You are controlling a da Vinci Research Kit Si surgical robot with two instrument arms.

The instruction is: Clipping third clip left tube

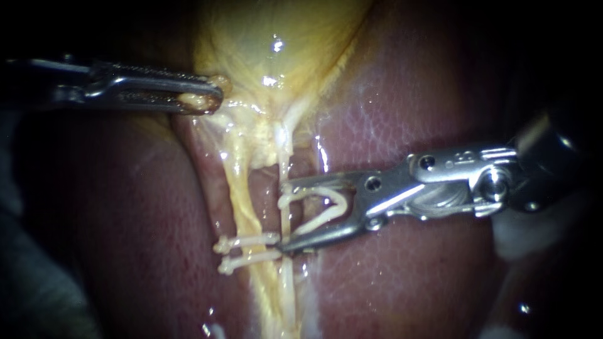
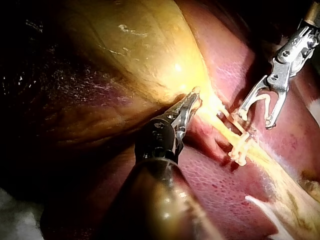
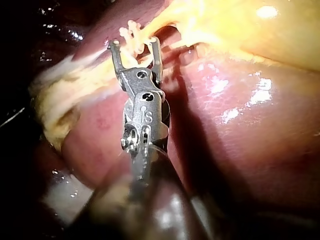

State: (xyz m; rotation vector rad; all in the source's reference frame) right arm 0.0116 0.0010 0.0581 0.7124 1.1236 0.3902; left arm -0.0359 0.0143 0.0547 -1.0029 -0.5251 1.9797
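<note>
Here, two closed clips [image 1: 251,240] already cross the left tube [image 1: 240,194], while the right instrument [image 1: 284,216], its hand spread and cradling an unclosed clip [image 1: 317,210], sits just beside that tube, the third clip seemingly unplaced; the left instrument [image 1: 210,99] pinches the gallbladder [image 1: 276,56].

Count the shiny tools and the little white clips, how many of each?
Instruments: 2, the left instrument gripping the gallbladder, the right instrument gripping a clip.
Clips: 3, that one plus 2 on a tube.
Total: 5.
</note>
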